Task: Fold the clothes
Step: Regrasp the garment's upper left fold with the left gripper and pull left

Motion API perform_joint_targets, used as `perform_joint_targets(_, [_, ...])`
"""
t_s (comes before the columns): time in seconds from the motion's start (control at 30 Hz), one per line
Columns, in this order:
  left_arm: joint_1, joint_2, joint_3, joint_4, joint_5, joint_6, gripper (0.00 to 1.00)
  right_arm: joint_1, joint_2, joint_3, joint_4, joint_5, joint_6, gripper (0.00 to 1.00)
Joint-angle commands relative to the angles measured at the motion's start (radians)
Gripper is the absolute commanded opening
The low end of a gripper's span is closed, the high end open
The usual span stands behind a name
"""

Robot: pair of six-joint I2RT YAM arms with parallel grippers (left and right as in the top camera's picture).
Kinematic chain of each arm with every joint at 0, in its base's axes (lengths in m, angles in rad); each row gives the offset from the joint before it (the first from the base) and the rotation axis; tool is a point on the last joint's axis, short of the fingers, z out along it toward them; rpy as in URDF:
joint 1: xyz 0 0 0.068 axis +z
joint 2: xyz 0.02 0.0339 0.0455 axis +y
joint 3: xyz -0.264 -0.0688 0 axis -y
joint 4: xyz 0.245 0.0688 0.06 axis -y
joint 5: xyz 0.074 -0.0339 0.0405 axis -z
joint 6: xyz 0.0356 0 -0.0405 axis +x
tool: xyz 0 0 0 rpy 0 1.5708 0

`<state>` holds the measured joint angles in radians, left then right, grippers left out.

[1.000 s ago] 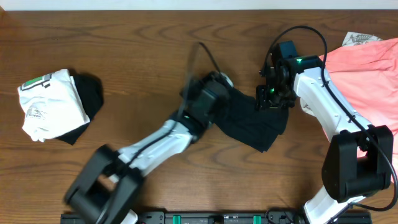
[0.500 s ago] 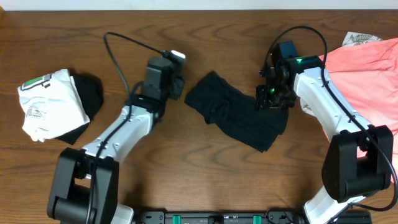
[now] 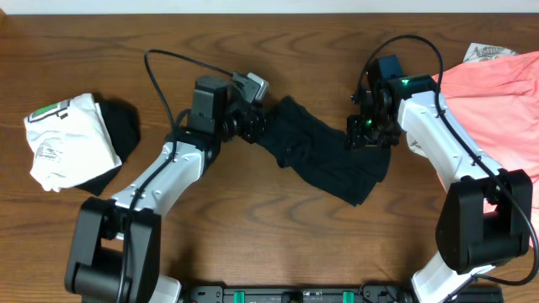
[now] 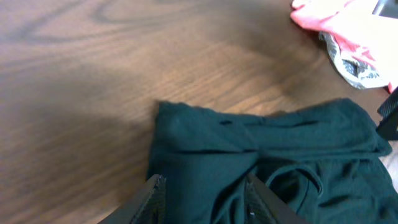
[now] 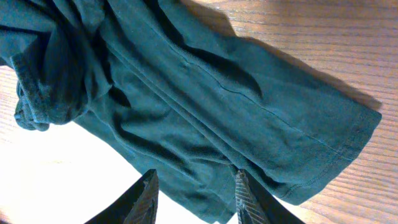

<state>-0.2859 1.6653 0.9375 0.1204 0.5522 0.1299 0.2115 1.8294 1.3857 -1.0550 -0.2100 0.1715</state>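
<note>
The left claw [image 4: 205, 183] sits at the left end of the black shirt [image 3: 328, 160], its 2 fingers [image 4: 152, 199] spread, with the crumpled edge of the cloth lying between them. The right claw [image 5: 194, 177] is over the shirt's other end, spread as well, with fabric running under and between its tips. The shirt lies rumpled on the table [image 3: 278, 50], reaching from 1 claw to the other.

Well to the left of the left claw lies a folded white garment with green print [image 3: 59, 139]. It rests on a second black garment [image 3: 122, 130], which juts out on the side nearer that claw. To the right of the right claw, past the white right arm [image 3: 438, 126], a salmon-pink garment [image 3: 497, 88] spreads to the picture's edge. A grey-and-white patterned cloth [image 3: 484, 52] shows at its far side.

The table is dark brown wood with strong grain. A pale wall [image 3: 253, 5] shows as a strip beyond its far edge, and a black rail [image 3: 278, 295] runs along the near edge.
</note>
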Motion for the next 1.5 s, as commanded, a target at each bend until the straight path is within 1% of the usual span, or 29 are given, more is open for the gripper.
perform_joint_targets(0.0, [-0.002,0.053,-0.004,0.001,0.044,-0.013,0.42,-0.001,-0.015,0.007,-0.001,-0.008,-0.015,0.39])
perform_joint_targets(0.13, [-0.008,0.095,-0.004,0.051,0.096,-0.015,0.42,0.001,-0.015,0.007,-0.005,-0.008,-0.015,0.39])
perform_joint_targets(0.17, [-0.011,0.108,-0.004,0.076,0.095,-0.033,0.42,0.002,-0.015,0.007,-0.006,-0.008,-0.015,0.39])
perform_joint_targets(0.23, [-0.011,0.128,-0.004,0.119,0.095,-0.055,0.47,0.003,-0.015,0.007,-0.008,-0.008,-0.015,0.39])
perform_joint_targets(0.27, [-0.012,0.136,-0.004,0.137,0.095,-0.062,0.48,0.003,-0.015,0.007,-0.008,-0.008,-0.015,0.4])
perform_joint_targets(0.33, [-0.012,0.146,-0.004,0.176,0.095,-0.079,0.48,0.003,-0.015,0.007,-0.008,-0.008,-0.015,0.39])
perform_joint_targets(0.43, [-0.017,0.163,-0.004,0.252,0.095,-0.135,0.49,0.005,-0.015,0.007,-0.007,-0.008,-0.015,0.4])
perform_joint_targets(0.6, [-0.051,0.217,-0.003,0.336,0.09,-0.14,0.5,0.005,-0.015,0.007,-0.008,-0.008,-0.015,0.39])
perform_joint_targets(0.8, [-0.056,0.305,-0.003,0.338,0.078,-0.139,0.51,0.005,-0.015,0.007,-0.012,-0.008,-0.016,0.39])
perform_joint_targets(0.9, [-0.046,0.354,-0.003,0.329,0.025,-0.139,0.51,0.005,-0.015,0.007,-0.016,-0.008,-0.016,0.39])
perform_joint_targets(0.97, [-0.036,0.382,-0.004,0.316,0.024,-0.146,0.51,0.005,-0.015,0.007,-0.023,-0.008,-0.016,0.4])
perform_joint_targets(1.23, [-0.031,0.399,-0.004,0.242,0.035,-0.155,0.5,0.005,-0.015,0.007,-0.027,-0.007,-0.028,0.4])
perform_joint_targets(1.3, [-0.024,0.399,-0.004,0.232,0.034,-0.2,0.5,0.005,-0.015,0.007,-0.038,0.003,-0.047,0.4])
perform_joint_targets(1.4, [-0.002,0.397,-0.004,0.213,0.026,-0.338,0.5,0.002,-0.015,0.007,-0.064,0.054,-0.05,0.4])
perform_joint_targets(1.47, [0.018,0.393,-0.004,0.182,0.0,-0.406,0.5,0.001,-0.015,0.007,-0.082,0.08,-0.05,0.41])
